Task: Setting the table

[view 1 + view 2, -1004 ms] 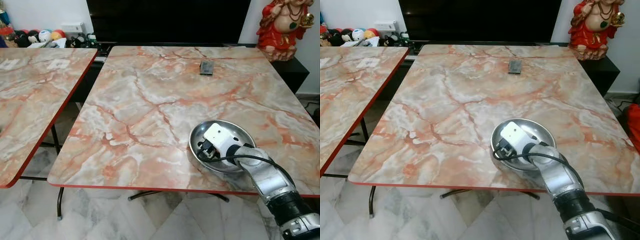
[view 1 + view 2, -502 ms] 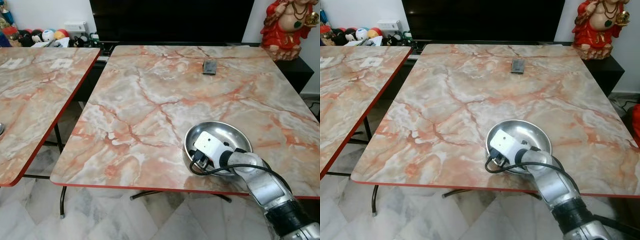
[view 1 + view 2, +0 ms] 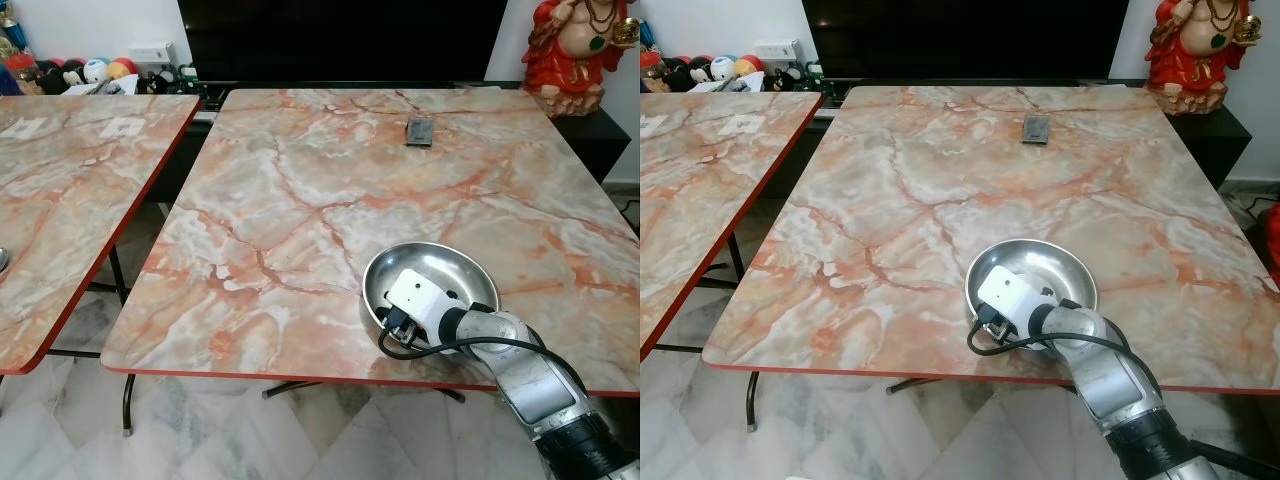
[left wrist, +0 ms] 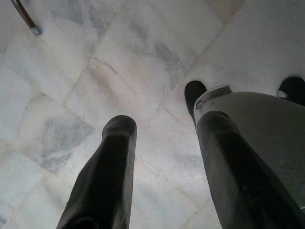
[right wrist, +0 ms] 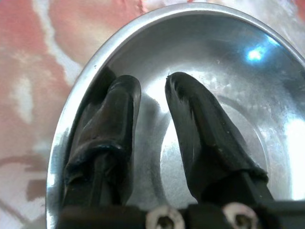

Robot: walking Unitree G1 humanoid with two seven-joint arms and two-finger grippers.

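A shiny silver steel bowl (image 3: 445, 275) sits on a red-edged table (image 3: 300, 200) of veined pink-orange marble pattern.
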